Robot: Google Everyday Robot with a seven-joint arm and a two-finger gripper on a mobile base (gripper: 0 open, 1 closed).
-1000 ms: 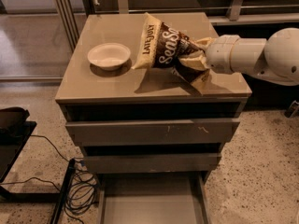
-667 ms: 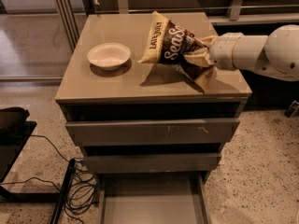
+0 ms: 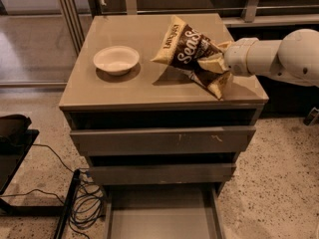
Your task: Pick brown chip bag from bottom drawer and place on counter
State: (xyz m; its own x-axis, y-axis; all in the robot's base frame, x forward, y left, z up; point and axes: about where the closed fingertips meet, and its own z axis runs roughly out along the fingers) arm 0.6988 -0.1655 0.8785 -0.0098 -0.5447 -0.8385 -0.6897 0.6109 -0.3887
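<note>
The brown chip bag (image 3: 185, 50), dark brown with cream edges and white script, is held tilted over the right part of the counter (image 3: 134, 81), its lower corner near the surface. My gripper (image 3: 215, 63) comes in from the right on a white arm and is opening around the bag's right end. The bottom drawer (image 3: 162, 215) is pulled open at the bottom of the view, and the part of its interior in view is bare.
A white bowl (image 3: 116, 59) sits on the counter's left half. Two upper drawers with grey fronts (image 3: 162, 141) are slightly open. Black cables (image 3: 82, 203) and a dark object lie on the floor at left. A rail and wall run behind.
The bag and my gripper have shifted slightly right and lower over the counter; the bag has tipped a bit more upright.
</note>
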